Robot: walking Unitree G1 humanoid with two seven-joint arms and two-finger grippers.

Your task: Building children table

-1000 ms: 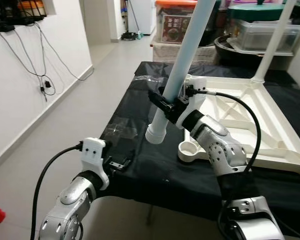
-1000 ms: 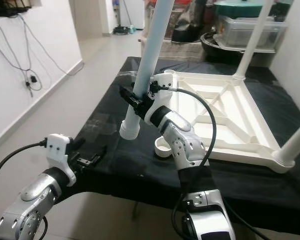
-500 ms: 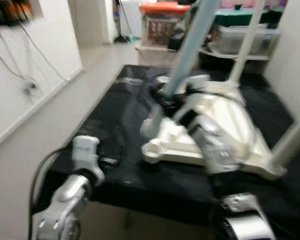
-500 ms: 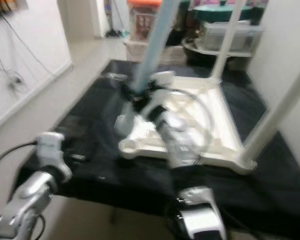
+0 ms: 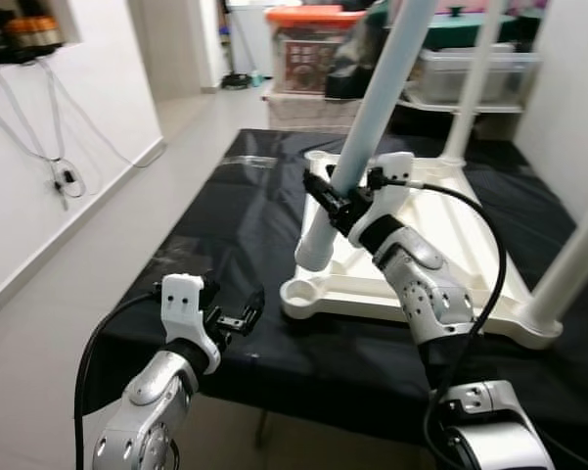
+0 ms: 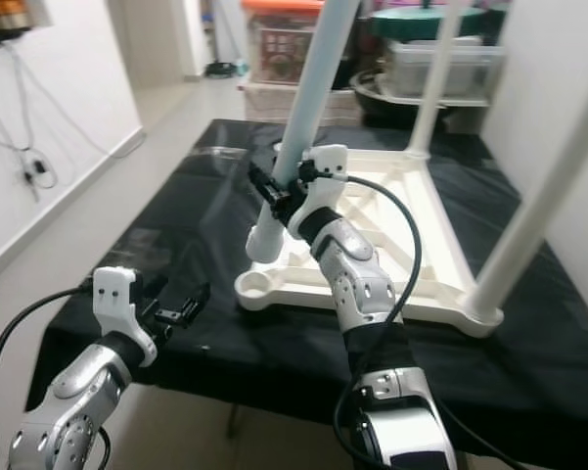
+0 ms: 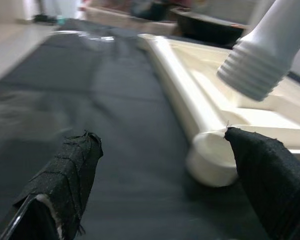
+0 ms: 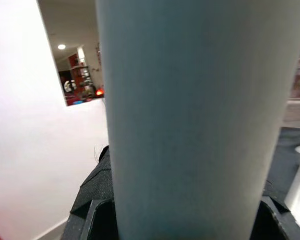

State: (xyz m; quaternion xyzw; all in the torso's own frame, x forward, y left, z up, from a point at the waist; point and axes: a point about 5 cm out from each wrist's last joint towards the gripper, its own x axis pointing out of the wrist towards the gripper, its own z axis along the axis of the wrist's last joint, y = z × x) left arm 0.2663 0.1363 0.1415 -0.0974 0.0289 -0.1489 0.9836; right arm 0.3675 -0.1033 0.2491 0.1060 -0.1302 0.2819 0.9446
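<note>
A black-draped table (image 5: 225, 211) stands in a white-walled room, with storage boxes (image 5: 318, 44) at 12 o'clock beyond it.

The right gripper (image 5: 335, 199) is clamped on a pale blue leg (image 5: 372, 108), low on its shaft; in the right wrist view the leg (image 8: 189, 120) sits squeezed between the black fingers (image 8: 92, 197). The leg tilts, its top leaning toward 1 o'clock, and its ribbed lower end (image 5: 313, 253) hangs just above the near left corner of the white tabletop (image 5: 450, 245), which lies upside down on the cloth. An open round socket (image 5: 301, 291) at that corner sits at 6 o'clock from the leg's end, not yet joined. Two white legs already stand in the tabletop: one at its far corner (image 5: 474, 78), one at the near right corner (image 5: 572, 264).

The left gripper (image 5: 243, 308) hovers at the near table edge, at 8 o'clock from the socket, its fingers (image 7: 72, 172) spread apart and holding nothing; the left wrist view looks between them at the socket (image 7: 212, 160) and the leg's ribbed end (image 7: 252, 72).
</note>
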